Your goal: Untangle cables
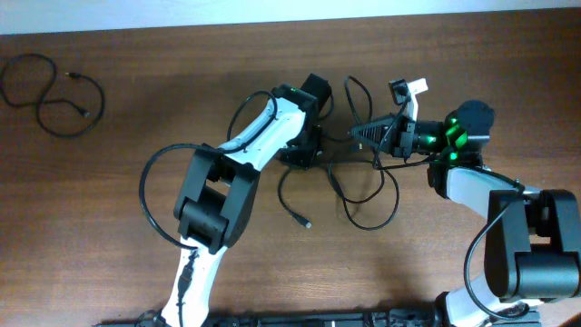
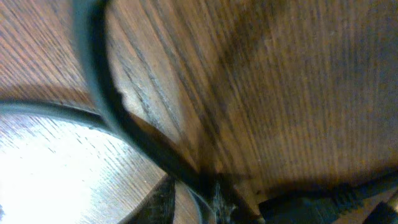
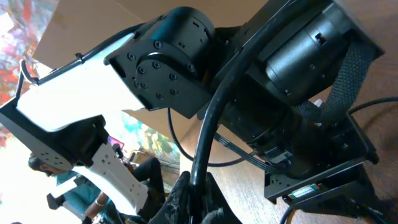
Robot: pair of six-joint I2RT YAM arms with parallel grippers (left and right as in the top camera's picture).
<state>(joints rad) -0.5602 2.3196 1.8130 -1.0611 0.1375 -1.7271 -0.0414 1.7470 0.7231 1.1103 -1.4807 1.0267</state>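
The robot's mid-untangle here. The cables (image 1: 359,182) sit in one loopy knot around the middle of the table (image 1: 136,272), with a plug end (image 1: 307,222) trailing toward the near side. One separate cord (image 1: 54,95) lies coiled way off at the far left.

The right gripper (image 1: 359,136) is clamped on a strand at the far edge of the knot. Its wrist view shows the fingers (image 3: 186,202) pinched around a black cord (image 3: 208,124) that runs up and away.

The left gripper (image 1: 302,153) is down on the left side of the knot, but whether it's got hold of anything, can't tell. From overhead the wrist covers the jaws, and its own camera sits so close to the wood that it's just blurry strands (image 2: 118,118) and fingertips.

Looks like the step is getting a second hold. The next move probably needs the left to have one strand only. Then pull the two apart slowly so loops slide free rather than cinch. Which strand crosses which is hard to read.
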